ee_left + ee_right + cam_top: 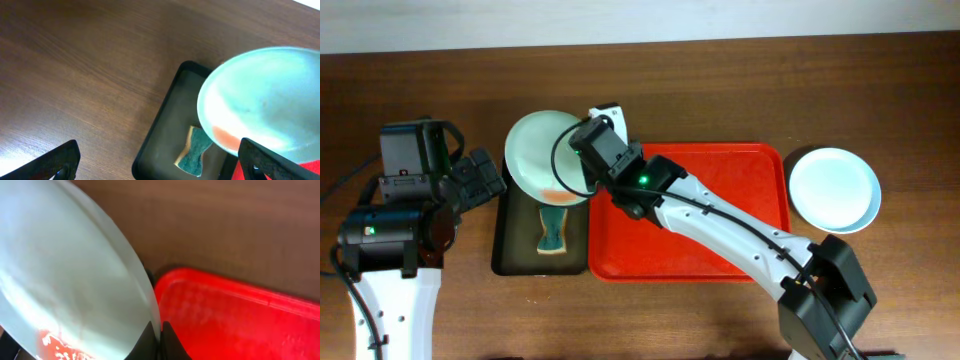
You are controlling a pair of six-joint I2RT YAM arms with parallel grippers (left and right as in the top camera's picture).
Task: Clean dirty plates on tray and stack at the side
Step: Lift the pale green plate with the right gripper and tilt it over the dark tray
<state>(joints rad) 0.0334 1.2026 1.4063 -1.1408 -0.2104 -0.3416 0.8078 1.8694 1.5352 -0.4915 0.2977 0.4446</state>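
Note:
A pale mint plate (542,152) with a red smear near its lower edge hangs tilted over the far end of the dark tray (510,245). My right gripper (584,142) is shut on its right rim. In the right wrist view the fingers of that gripper (160,336) pinch the plate's (65,280) edge, with the red tray (235,325) beside it. My left gripper (485,180) stands open to the left of the plate, holding nothing. The left wrist view shows the left gripper (160,165) above the dark tray (160,130), with the smeared plate (265,95) to its right. The red tray (720,210) is bare.
A green and yellow sponge (552,236) lies in the dark tray; it also shows in the left wrist view as the sponge (195,152) under the plate's edge. Pale blue plates (834,188) sit on the table right of the red tray.

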